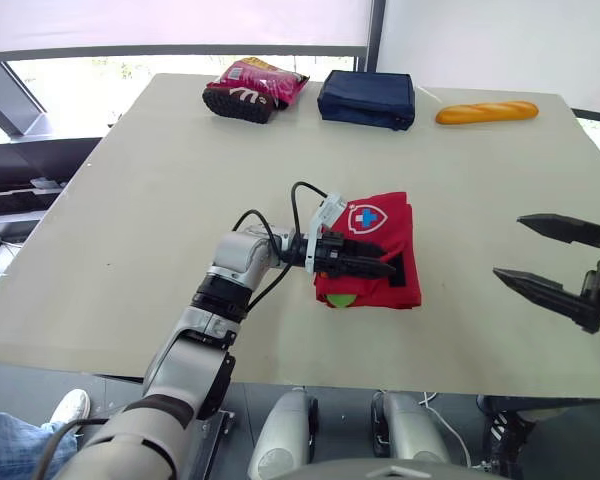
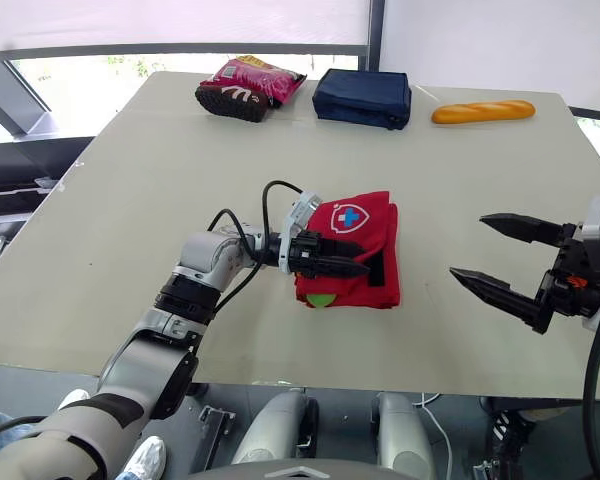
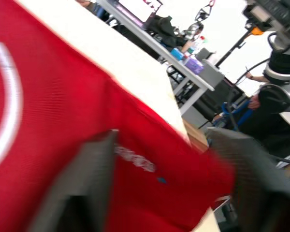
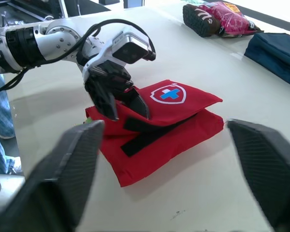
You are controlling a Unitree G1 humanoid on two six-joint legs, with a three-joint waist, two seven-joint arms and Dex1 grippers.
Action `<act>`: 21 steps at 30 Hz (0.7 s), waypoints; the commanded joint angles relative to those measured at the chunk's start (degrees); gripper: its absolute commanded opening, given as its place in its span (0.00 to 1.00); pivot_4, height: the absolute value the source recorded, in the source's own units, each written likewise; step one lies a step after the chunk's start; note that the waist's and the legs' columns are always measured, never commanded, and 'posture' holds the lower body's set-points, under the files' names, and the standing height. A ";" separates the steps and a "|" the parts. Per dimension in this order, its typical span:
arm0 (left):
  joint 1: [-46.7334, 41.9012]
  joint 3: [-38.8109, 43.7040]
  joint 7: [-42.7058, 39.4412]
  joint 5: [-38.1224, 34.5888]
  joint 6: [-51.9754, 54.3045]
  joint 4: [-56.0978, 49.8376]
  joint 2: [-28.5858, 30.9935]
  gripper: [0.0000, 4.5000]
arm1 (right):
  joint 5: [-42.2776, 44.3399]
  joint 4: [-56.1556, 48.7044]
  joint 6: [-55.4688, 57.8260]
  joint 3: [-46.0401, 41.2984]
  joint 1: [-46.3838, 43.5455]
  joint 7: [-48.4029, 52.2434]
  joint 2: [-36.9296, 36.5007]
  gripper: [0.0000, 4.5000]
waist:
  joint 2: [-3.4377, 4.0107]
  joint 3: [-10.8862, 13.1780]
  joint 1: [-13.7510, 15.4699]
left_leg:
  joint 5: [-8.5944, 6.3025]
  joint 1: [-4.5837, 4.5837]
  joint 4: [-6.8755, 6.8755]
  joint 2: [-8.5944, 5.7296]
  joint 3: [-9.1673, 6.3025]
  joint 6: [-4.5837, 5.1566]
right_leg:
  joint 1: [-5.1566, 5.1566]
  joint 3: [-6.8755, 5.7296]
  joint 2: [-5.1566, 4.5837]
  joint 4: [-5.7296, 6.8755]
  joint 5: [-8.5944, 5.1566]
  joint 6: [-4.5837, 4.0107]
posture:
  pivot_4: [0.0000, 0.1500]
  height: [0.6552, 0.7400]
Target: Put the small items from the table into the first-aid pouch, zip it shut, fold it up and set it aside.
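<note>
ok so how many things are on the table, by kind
red first-aid pouch: 1
navy pouch: 1
baguette: 1
snack packs: 2, if pink and brown are separate
green item at the first-aid pouch's near edge: 1
total: 6

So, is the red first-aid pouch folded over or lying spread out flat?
Folded. The red pouch lies doubled, its cross-badge half stacked on the lower half, with the open left gripper resting on the top layer.
</note>
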 commanded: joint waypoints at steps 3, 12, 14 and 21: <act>0.49 0.46 -0.43 0.03 0.10 -1.69 0.46 0.99 | -0.70 -0.70 -1.53 -1.73 1.06 0.35 -1.69 1.00 | 0.00 0.00 0.01 | 0.00 0.00 0.00 0.00 0.00 0.00 | 0.00 0.00 0.00 0.00 0.00 0.00 | 1.00 0.72; 1.77 0.20 -0.19 -0.05 0.42 -3.22 0.58 0.99 | -1.56 0.06 -2.66 0.52 -0.10 0.08 -2.57 1.00 | 0.00 0.00 -0.01 | 0.00 0.00 0.00 0.01 -0.01 0.00 | 0.00 -0.01 0.01 0.00 -0.01 0.01 | 1.00 0.72; 2.15 0.08 0.10 -0.05 0.55 -3.74 0.48 0.99 | -1.57 -0.03 -2.69 0.67 -0.27 -0.04 -2.55 1.00 | 0.00 0.00 -0.01 | 0.00 0.00 0.00 0.01 -0.01 0.00 | 0.00 -0.01 0.01 -0.01 -0.01 0.01 | 1.00 0.72; 2.46 1.66 3.33 -1.30 1.98 -3.77 -2.15 0.99 | -1.55 -0.43 -3.03 0.79 -0.26 -0.57 -2.34 1.00 | 0.00 0.00 0.08 | 0.00 0.00 0.00 0.00 -0.01 0.00 | 0.01 -0.01 0.00 -0.02 0.00 0.01 | 1.00 0.72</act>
